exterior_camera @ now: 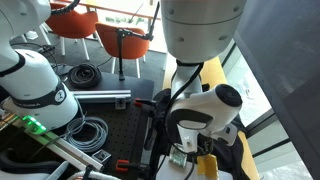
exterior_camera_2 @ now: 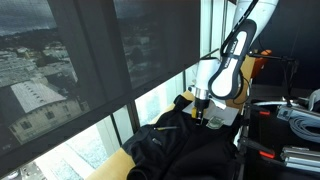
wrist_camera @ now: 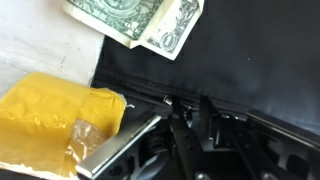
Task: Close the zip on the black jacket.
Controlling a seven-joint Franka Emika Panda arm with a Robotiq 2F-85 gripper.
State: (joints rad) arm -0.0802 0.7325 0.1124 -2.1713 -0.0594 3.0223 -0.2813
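Note:
The black jacket (exterior_camera_2: 180, 142) lies rumpled on a light wooden table by the window. In the wrist view its dark fabric (wrist_camera: 245, 50) fills the right side. The zip is a thin dark line along the jacket's edge (wrist_camera: 150, 92), barely visible. My gripper (wrist_camera: 188, 102) is lowered onto that edge, its two fingertips slightly apart and closing on the zip. A small bright speck shows by one fingertip. In an exterior view the gripper (exterior_camera_2: 201, 113) hangs straight down onto the jacket's upper part. In an exterior view the arm's white wrist (exterior_camera: 205, 110) hides the jaws.
A folded dollar bill lies just beyond the jacket's edge. The yellow packet (wrist_camera: 50, 115) lies beside the gripper. Coiled black cables (exterior_camera: 88, 72) and orange chairs (exterior_camera: 78, 22) stand behind. The window glass (exterior_camera_2: 90, 70) is close by.

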